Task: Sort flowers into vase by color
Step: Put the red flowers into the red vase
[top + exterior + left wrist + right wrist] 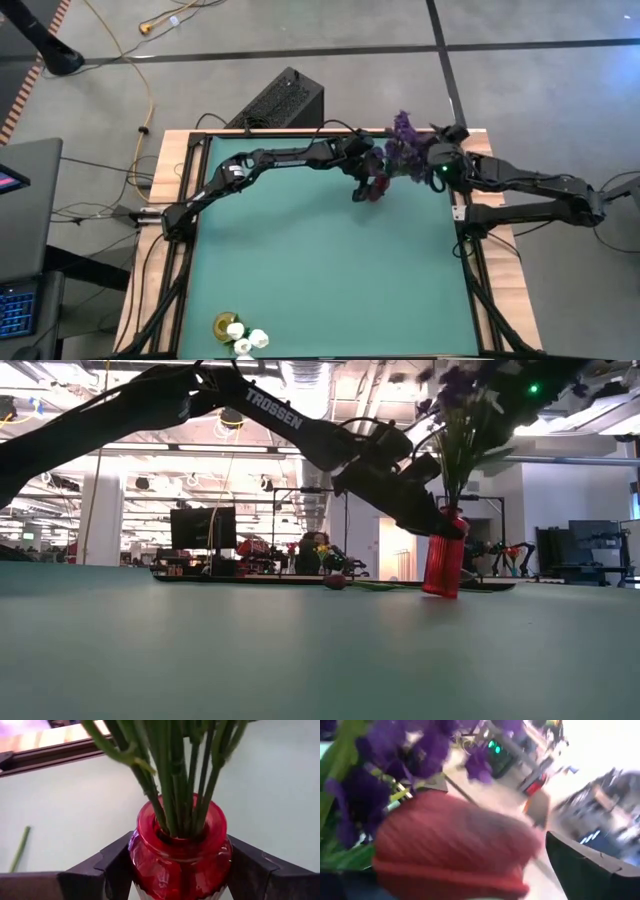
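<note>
A red glass vase (180,860) stands near the table's far edge (377,188) and holds a bunch of green stems (175,775) topped with purple sprigs (404,148). My left gripper (180,870) is shut on this vase. My right gripper (440,166) is up among the purple sprigs (395,770), with a dark red tulip bud (455,845) between its fingers. Another dark red bud (335,581) lies on its side on the table with its stem (378,586). White tulips (245,340) stand in a yellow vase at the near left corner. My left gripper clamps the red vase just below its rim (137,855), one finger (117,865) on each side of the body, coming at a downward slant from the table's left. The vase stands upright with its base on the table (441,592). My right gripper has the dark red tulip bud (520,845) between its fingers; the bud fills the gap up to the one finger that shows (585,865). The other finger is hidden behind the bud. The bud is up at the height of the purple sprigs, clear of the table.
A dark frame (330,132) runs along the table's far edge just behind the vase. A black box (280,100) sits on the floor beyond it. The green table top (330,270) stretches toward the near edge.
</note>
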You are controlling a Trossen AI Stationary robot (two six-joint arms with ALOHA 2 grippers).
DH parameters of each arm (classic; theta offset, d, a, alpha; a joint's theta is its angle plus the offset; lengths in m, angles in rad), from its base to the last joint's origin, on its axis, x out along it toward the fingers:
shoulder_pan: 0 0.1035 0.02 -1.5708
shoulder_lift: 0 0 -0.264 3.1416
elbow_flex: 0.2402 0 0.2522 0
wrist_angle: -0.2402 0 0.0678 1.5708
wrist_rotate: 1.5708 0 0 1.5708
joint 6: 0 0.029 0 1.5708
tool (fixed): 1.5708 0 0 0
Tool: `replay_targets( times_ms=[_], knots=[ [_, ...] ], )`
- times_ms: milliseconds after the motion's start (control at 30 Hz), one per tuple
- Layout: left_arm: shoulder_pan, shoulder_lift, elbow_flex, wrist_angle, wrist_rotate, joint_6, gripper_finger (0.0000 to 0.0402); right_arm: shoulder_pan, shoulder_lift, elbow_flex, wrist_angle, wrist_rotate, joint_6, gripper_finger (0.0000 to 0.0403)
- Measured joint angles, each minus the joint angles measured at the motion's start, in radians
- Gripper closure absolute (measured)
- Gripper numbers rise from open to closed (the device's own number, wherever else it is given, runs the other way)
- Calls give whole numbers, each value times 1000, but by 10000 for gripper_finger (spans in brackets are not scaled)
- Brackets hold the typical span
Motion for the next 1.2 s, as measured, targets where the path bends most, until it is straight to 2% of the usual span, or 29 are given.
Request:
replay_targets(
  times_ms=[67, 167, 233, 367, 633, 800, 900, 1000, 1200],
  knots=[
    [4, 0, -1, 11, -11, -18, 163, 0, 0, 0, -68, -27, 156, 42],
    [6, 0, -1, 17, -27, -20, 163, 0, 0, 0, -201, -133, 314, 42],
    [6, 0, -1, 15, -28, -16, 163, 0, 5, 0, -294, -187, 338, 42],
    [7, 0, -1, 15, -28, -16, 163, -1, 21, 0, -402, -229, 343, 42],
    [4, 0, -1, 14, -28, -28, 164, -1, 54, 0, -379, -241, 283, 51],
    [2, 0, -1, 13, -28, -30, 164, -21, 60, 0, -326, -309, 452, 59],
    [0, 0, -1, 13, -28, -28, 164, -52, 60, 0, -336, -381, 652, 63],
    [0, 0, -1, 14, -28, -28, 164, -82, 60, 0, -374, -397, 807, 66],
    [-3, 0, -1, 11, 41, -27, 164, -127, 60, 0, -416, -395, 862, 68]
  ],
)
